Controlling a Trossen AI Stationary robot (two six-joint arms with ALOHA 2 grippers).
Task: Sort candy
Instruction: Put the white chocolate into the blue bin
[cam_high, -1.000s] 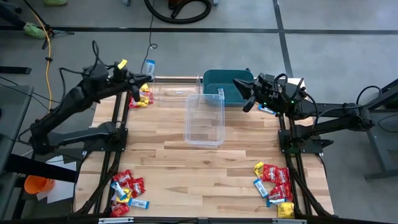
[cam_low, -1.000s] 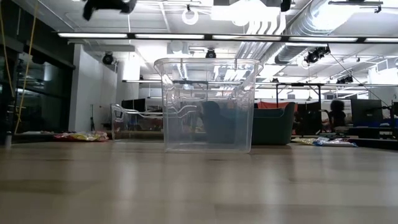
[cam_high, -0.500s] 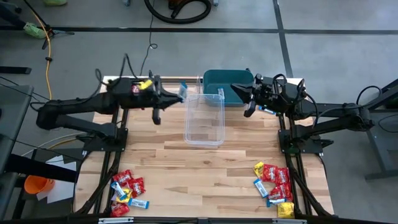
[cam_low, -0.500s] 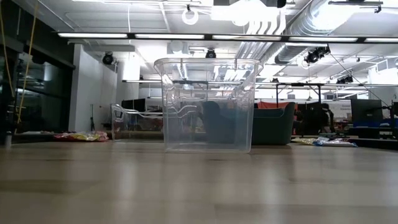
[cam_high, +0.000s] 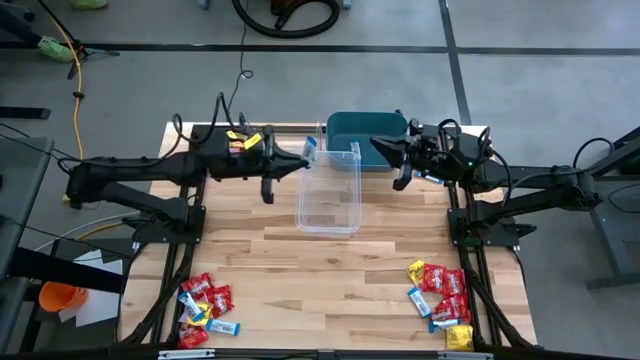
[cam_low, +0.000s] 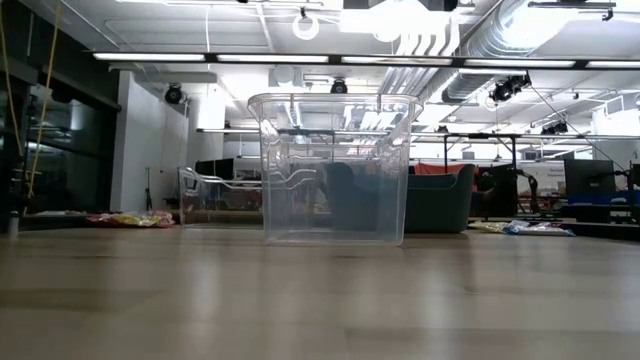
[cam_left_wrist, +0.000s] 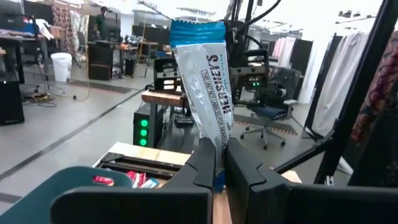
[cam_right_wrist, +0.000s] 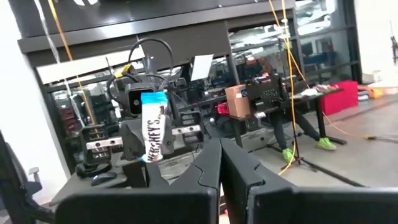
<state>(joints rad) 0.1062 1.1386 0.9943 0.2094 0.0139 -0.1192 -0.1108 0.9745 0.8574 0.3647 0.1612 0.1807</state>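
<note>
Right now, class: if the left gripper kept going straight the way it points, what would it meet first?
Probably the right gripper, facing it above the clear plastic tub. The left gripper holds a light-blue wrapped candy; heights unclear.

Wooden desk (cam_high: 260, 250) with tubs and candy
Clear tub (cam_high: 329, 192) at centre, teal bin (cam_high: 352, 130) at 12; candy piles (cam_high: 207, 303) at 7 and 5 o'clock.
</note>
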